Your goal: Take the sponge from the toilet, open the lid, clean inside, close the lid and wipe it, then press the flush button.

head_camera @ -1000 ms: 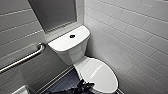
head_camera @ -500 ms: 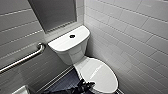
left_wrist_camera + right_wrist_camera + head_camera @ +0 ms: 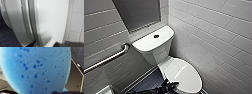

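Note:
The white toilet (image 3: 156, 47) stands in the corner with its lid (image 3: 184, 73) down. The dark flush button (image 3: 156, 36) sits in the middle of the tank top. My left gripper (image 3: 167, 86) is at the lid's front left edge. In the left wrist view it (image 3: 46, 44) is open, with the lid's rim (image 3: 37, 31) between its dark fingertips (image 3: 58, 44). The blue sponge (image 3: 36, 69) looms large in the right wrist view, with my right gripper (image 3: 57, 92) shut on it.
A metal grab bar (image 3: 109, 58) runs along the left wall. White tiled walls (image 3: 219, 32) close in behind and to the right of the toilet. Dark blue floor tiles (image 3: 149, 81) lie to its left, beside the bowl (image 3: 13, 22).

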